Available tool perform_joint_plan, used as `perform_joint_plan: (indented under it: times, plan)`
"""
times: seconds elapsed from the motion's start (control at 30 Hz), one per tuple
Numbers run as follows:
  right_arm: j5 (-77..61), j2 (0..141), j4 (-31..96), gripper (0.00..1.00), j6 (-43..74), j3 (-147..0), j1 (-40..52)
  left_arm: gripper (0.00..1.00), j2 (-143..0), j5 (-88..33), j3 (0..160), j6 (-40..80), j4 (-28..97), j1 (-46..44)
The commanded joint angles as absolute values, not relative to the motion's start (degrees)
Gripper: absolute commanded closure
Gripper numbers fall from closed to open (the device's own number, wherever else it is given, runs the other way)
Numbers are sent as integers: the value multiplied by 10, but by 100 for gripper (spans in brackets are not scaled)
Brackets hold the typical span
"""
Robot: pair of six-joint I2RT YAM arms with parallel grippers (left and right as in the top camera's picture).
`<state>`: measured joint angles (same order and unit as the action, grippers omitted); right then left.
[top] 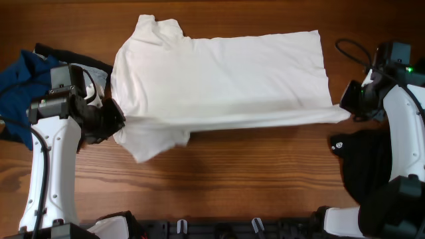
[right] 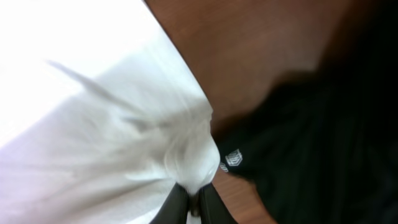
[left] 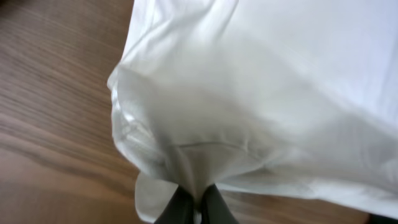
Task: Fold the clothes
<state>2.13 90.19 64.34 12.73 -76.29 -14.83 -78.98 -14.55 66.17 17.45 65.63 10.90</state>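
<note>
Between the two grippers the white T-shirt [top: 219, 73] lies spread on the table [top: 265, 166], its near edge pulled taut. The left gripper [top: 114, 119], arm angled inward, is pinched tight on one end of that edge; the right gripper [top: 346, 109] clamps the other. A black garment [top: 368, 159] lies beside the right arm, a blue garment [top: 16, 83] outside the left.

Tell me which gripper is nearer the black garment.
Right. The right gripper pinches the white T-shirt right beside the black garment; the left gripper holds its opposite end.
</note>
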Motion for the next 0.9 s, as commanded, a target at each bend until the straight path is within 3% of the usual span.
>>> perform_joint_plan:
  times: [0.0, 0.43, 0.67, 0.87]
  plan:
    - [-25, 941, 591, 94, 93, -764, -152, 96, -797, -165, 647, 205, 566, 111]
    - [-63, 1063, 394, 95, 90, -764, -151, 93, -997, -212, 647, 204, 278, 95]
    - [-63, 1065, 361, 94, 90, -764, -148, 91, -1020, -194, 647, 204, 210, 72]
    - [-65, 1065, 352, 72, 90, -764, -146, 90, -1020, -192, 647, 204, 279, 72]
